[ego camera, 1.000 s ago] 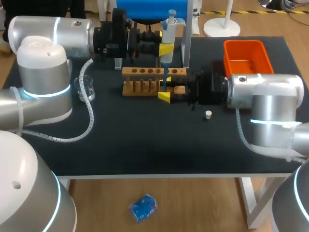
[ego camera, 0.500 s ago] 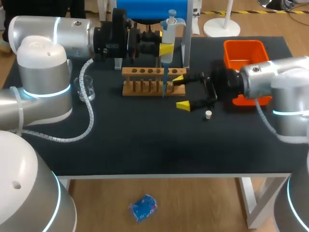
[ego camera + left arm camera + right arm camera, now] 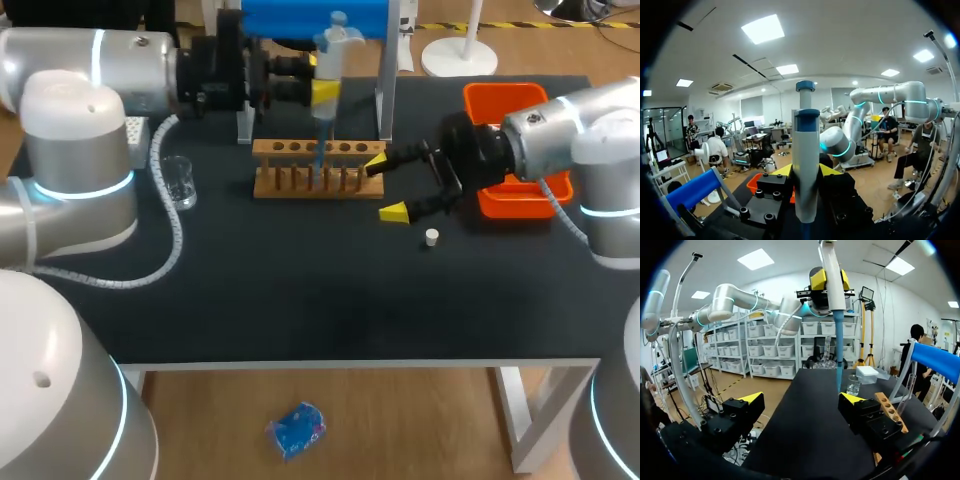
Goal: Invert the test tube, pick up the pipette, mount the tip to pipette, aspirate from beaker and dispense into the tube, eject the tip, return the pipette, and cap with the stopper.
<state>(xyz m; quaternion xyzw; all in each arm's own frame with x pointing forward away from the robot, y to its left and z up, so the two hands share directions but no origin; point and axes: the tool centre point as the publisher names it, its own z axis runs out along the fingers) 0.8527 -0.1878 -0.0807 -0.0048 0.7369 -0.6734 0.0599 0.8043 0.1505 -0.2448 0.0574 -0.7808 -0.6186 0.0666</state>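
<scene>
Near right pincer (image 3: 384,186), head-view only: stopper (image 3: 431,237)

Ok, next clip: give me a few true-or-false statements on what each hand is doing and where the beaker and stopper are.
1. The left hand grips the pipette. True.
2. The right hand is shut on the stopper. False: it is open, and the stopper lies on the table apart from it.
3. The pipette carries a blue tip. True.
4. The beaker stands beside the stopper. False: the beaker is left of the wooden rack, the stopper right of it.
</scene>
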